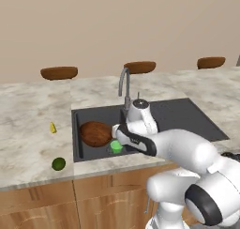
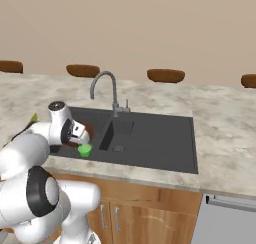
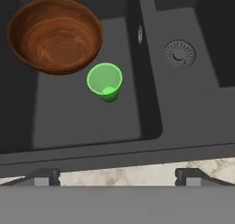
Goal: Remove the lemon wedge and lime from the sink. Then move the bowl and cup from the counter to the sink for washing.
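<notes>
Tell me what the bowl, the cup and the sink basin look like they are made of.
The bowl looks like wood with a smooth, slightly glossy finish: reddish-brown grain swirls across its inside. The cup looks like thin bright green plastic, somewhat translucent, though that is a guess. The sink looks like matte dark grey composite or coated metal, flat and without shine.

bowl (image 3: pixel 55 35) and cup (image 3: pixel 105 81) in sink (image 3: pixel 82 122) | lemon wedge (image 1: pixel 53 127), lime (image 1: pixel 58 164) on counter (image 1: pixel 28 143) left
</notes>
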Available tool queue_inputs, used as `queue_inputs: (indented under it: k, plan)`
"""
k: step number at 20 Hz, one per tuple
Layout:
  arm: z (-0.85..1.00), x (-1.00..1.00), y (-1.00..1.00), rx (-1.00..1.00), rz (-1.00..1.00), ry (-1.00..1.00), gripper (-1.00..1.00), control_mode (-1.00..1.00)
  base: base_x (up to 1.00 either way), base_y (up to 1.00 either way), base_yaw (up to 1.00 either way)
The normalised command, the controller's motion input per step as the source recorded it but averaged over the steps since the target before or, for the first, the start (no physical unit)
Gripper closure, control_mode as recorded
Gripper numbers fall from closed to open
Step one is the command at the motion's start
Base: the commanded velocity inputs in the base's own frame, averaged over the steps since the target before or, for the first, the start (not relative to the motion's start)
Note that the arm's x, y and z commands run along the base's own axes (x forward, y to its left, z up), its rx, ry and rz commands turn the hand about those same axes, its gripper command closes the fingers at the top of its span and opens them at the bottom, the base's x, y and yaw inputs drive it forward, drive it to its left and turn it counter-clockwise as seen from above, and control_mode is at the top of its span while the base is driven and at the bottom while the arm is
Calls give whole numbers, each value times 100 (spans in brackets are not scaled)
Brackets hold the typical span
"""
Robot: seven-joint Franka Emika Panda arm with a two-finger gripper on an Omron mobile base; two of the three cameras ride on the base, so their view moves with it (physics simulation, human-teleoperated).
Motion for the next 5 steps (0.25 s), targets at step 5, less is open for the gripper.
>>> queue_inputs:
  k: [5]
  plan:
    - [9, -34, 0, -9, 0, -21, -100, -100, 0, 0, 0]
